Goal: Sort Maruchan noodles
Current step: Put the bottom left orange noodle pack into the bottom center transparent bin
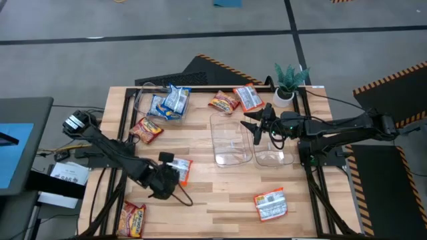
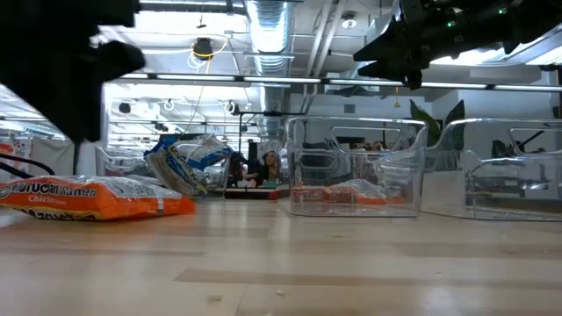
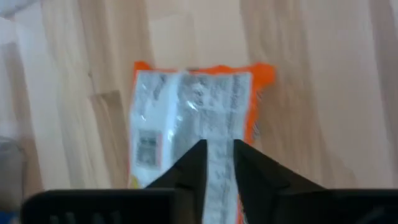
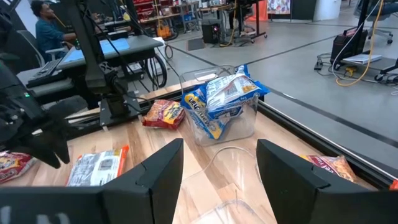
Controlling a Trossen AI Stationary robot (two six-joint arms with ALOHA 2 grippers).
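Left claw [image 1: 175,172] slightly parted over an orange packet [image 1: 183,169]; blue packets [image 1: 171,102] in the far bin [image 1: 141,100].

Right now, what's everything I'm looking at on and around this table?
Orange-and-white noodle packets: three; one at the far edge, one under the left arm, one near the front right.
Red-and-yellow noodle packets: three; left side, far middle, front left corner.
Blue-and-white noodle packets: at least two, piled in the far-left bin.
Clear bins: three; one far left, two side by side in the middle.
Potted plant: one, green in a white pot, far right corner.
Table: one, pale wood.
Person: one, in the room beyond.
Left gripper: dark, down over an orange-and-white packet.
Right gripper: dark, open, above the middle bins.
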